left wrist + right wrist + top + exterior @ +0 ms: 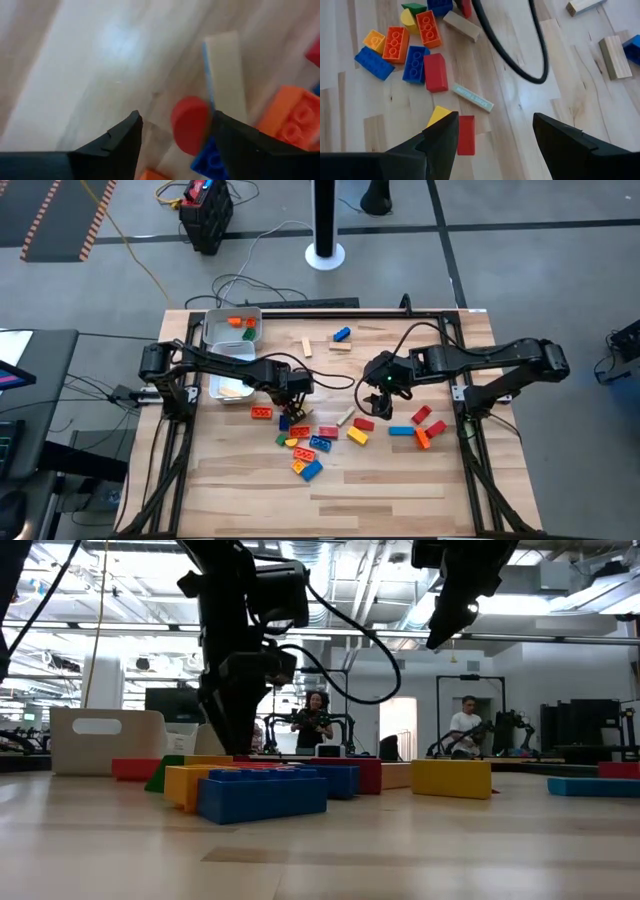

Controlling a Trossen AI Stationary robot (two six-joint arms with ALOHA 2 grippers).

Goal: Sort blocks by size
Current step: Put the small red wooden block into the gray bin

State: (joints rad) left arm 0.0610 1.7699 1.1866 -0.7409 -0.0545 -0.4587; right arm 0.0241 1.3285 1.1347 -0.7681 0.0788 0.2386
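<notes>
Blocks in red, blue, orange, yellow and green lie scattered on the wooden table (400, 480), most of them in a heap (305, 442) near the middle. My left gripper (290, 408) points down over the heap's far end, open. Between its fingers (176, 116) sits a red rounded block (190, 127) beside a blue brick (210, 157), with a pale tan bar (227, 75) just beyond. My right gripper (383, 395) hangs open well above the table (495, 117), over a red brick (466, 135) and a yellow block (439, 115). My left gripper comes from above with its fingers on either side of the red rounded block. One finger (235, 137) stands right against the block's side (205, 125). I cannot tell whether it touches it. The block rests on the table.
Two white trays stand at the far left, one (210, 330) holding orange and green blocks, the other (216, 390) close to my left arm. More blocks lie at the right (425, 428) and far middle (342, 335). A black cable (520, 55) crosses the table.
</notes>
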